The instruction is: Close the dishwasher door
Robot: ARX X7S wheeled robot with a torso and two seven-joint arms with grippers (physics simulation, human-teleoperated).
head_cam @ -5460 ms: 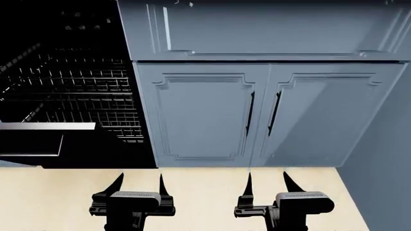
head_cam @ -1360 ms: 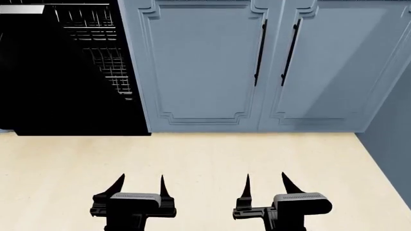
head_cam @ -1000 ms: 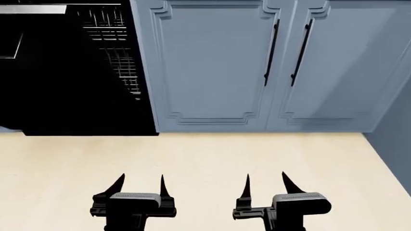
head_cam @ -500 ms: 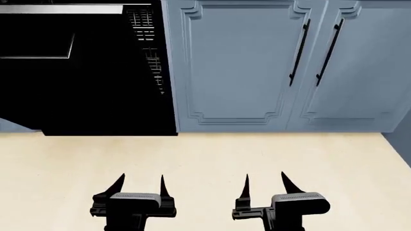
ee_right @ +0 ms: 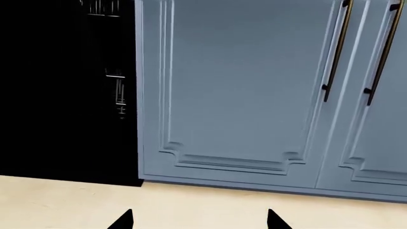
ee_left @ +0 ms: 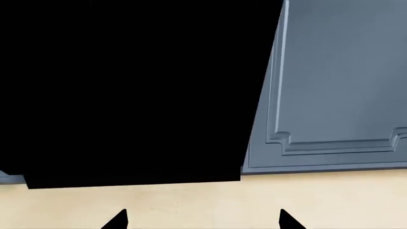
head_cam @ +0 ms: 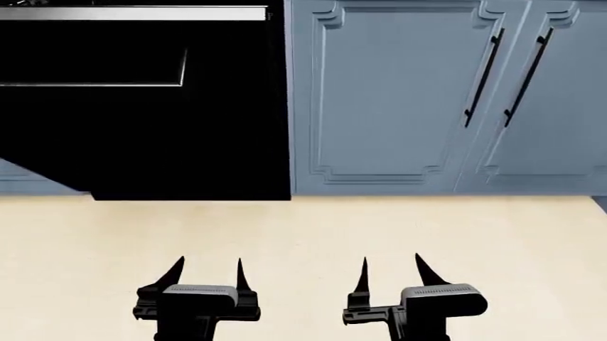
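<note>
Nearest in, the left gripper (head_cam: pixel 209 273) and right gripper (head_cam: pixel 391 271) hang low over the floor (head_cam: pixel 313 234), fingers spread, nothing held, both well short of any contact; that reads as lining up rather than pushing. Beyond the left one stands the door (head_cam: pixel 142 135), glossy black, silver strip along its top, handle (head_cam: pixel 95 71) recessed beneath. Beside it, the cabinets (head_cam: pixel 399 92). How far ajar the door sits is hard to judge; the right wrist glimpses rack wires (ee_right: pixel 117 90) past its edge.
</note>
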